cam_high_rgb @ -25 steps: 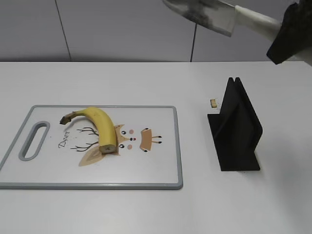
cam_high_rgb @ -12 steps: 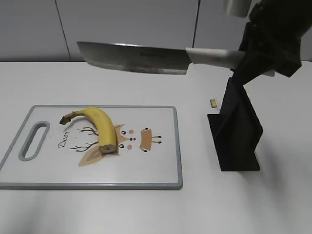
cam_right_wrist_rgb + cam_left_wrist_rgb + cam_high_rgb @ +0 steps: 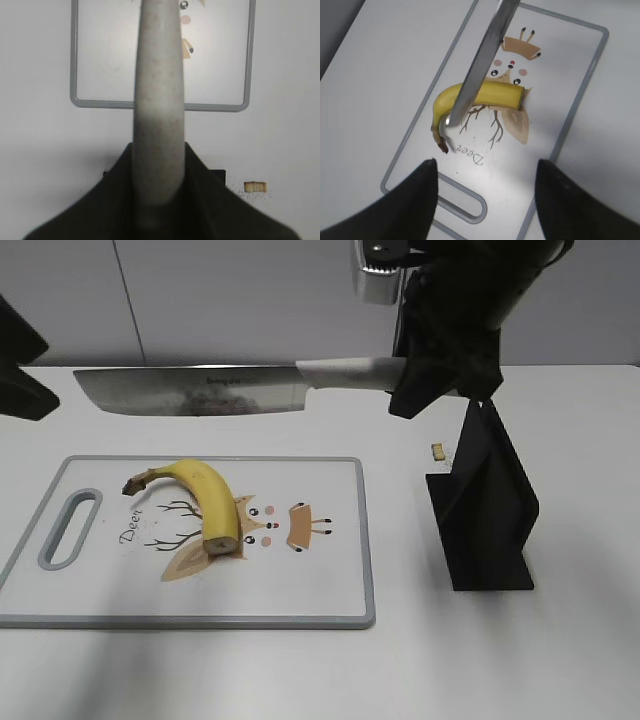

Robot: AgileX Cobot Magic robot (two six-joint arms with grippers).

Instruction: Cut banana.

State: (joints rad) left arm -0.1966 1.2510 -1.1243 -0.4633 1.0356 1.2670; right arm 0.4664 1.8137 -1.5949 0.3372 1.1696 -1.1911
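Note:
A yellow banana (image 3: 205, 502) with one cut end lies on the white cutting board (image 3: 310, 590); it also shows in the left wrist view (image 3: 490, 94). My right gripper (image 3: 435, 375) is shut on the white handle (image 3: 159, 100) of a cleaver (image 3: 190, 391), held level above the board with the blade over the banana. The blade's spine crosses the banana in the left wrist view (image 3: 480, 65). My left gripper (image 3: 485, 185) is open and empty, high above the board's handle end; it shows at the far left of the exterior view (image 3: 18, 375).
A black knife stand (image 3: 485, 505) stands right of the board. A small tan bit (image 3: 437, 451) lies on the white table behind it. The board has a grey rim and a handle slot (image 3: 68, 528) at its left end.
The right arm has swung the cleaver down and left, from high at the right to level over the banana. The left gripper has come into view at the left edge.

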